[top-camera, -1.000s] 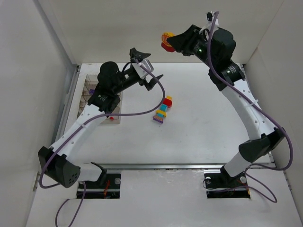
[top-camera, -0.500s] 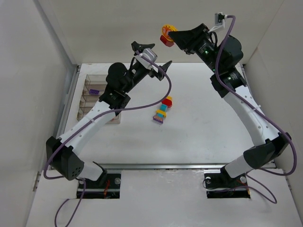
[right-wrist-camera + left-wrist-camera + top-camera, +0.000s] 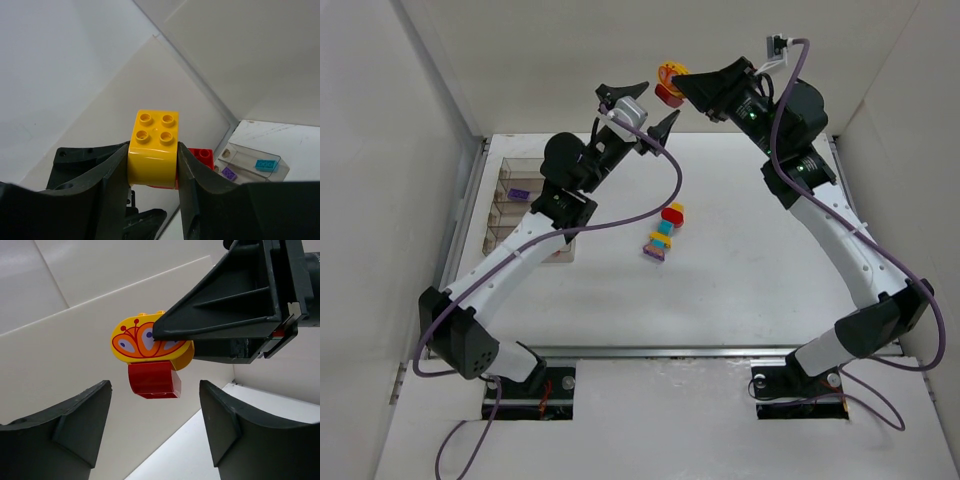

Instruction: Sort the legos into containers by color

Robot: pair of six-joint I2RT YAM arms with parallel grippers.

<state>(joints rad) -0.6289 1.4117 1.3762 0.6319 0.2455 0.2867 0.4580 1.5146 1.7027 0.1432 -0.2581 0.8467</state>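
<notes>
High near the back wall, my right gripper (image 3: 678, 84) (image 3: 152, 167) is shut on a yellow lego (image 3: 672, 71) (image 3: 152, 150) with a red lego (image 3: 668, 95) (image 3: 202, 156) stuck to it. The yellow piece shows an orange butterfly print (image 3: 142, 340) in the left wrist view, and the red lego (image 3: 152, 380) hangs under it. My left gripper (image 3: 660, 101) (image 3: 154, 407) is raised just below them, open, with its fingers apart on either side of the red lego and not touching it. The smoke-tinted containers (image 3: 516, 210) (image 3: 252, 156) lie on the table at the left.
A small stack of red, yellow, teal and purple legos (image 3: 664, 232) stands mid-table. A purple brick (image 3: 519, 191) (image 3: 228, 173) and a teal brick (image 3: 265, 165) lie in the compartments. White walls enclose the back and both sides.
My left arm has risen a little, close to the bricks held by the right gripper, and its jaws have narrowed somewhat. The right gripper shifted slightly.
</notes>
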